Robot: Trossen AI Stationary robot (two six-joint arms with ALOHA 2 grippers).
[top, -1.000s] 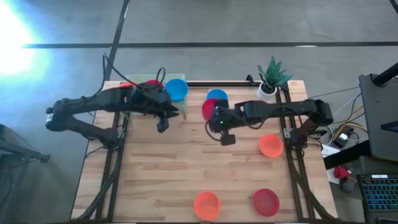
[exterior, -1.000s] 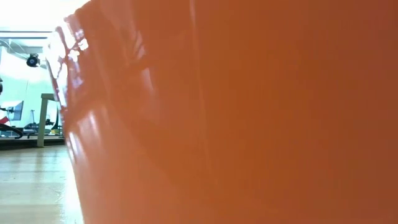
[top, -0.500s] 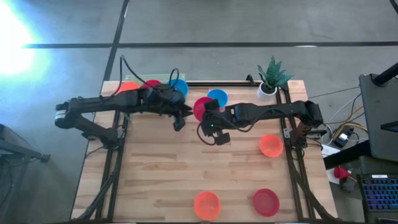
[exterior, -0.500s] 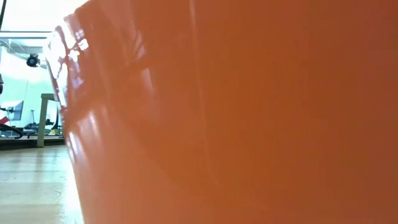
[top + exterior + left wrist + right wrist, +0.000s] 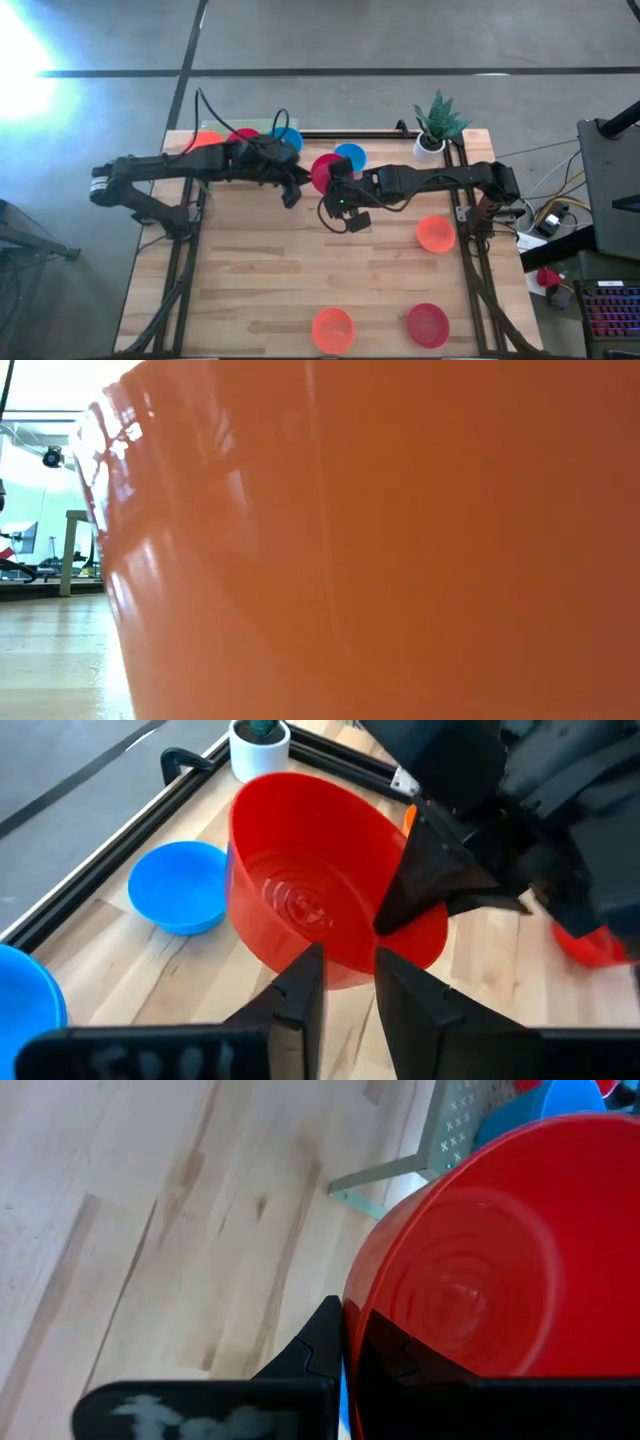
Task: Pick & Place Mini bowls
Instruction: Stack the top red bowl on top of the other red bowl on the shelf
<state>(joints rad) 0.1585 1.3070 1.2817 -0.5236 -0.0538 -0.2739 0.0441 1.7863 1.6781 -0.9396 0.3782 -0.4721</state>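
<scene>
A red mini bowl (image 5: pixel 322 170) hangs tilted above the table's far middle, its opening turned toward my left arm. My right gripper (image 5: pixel 335 195) is shut on it; the bowl (image 5: pixel 470 1260) fills much of the right wrist view. My left gripper (image 5: pixel 292 195) is open just left of the bowl. Its two fingers (image 5: pixel 305 985) are at the bowl's lowest rim (image 5: pixel 345 978), and I cannot tell whether they touch it. A blue mini bowl (image 5: pixel 350 155) sits on the table behind. My right gripper pinches the red bowl's rim (image 5: pixel 352 1295), one finger inside the bowl and one outside. It comes slanting down from the table's right. The bowl is lifted clear of the table and tipped on its side.
A green rack (image 5: pixel 262 128) at the far left holds blue, red and orange bowls. A white plant pot (image 5: pixel 430 145) stands far right. An orange bowl (image 5: pixel 434 234) lies right; an orange bowl (image 5: pixel 333 328) and a red bowl (image 5: pixel 428 325) lie near the front edge. Orange plastic (image 5: pixel 400 540) fills the low view.
My left gripper has moved toward the table's right, up to the red bowl, rolling as it went, and is still moving. My right gripper has carried the red bowl a little toward the table's left, turning it.
</scene>
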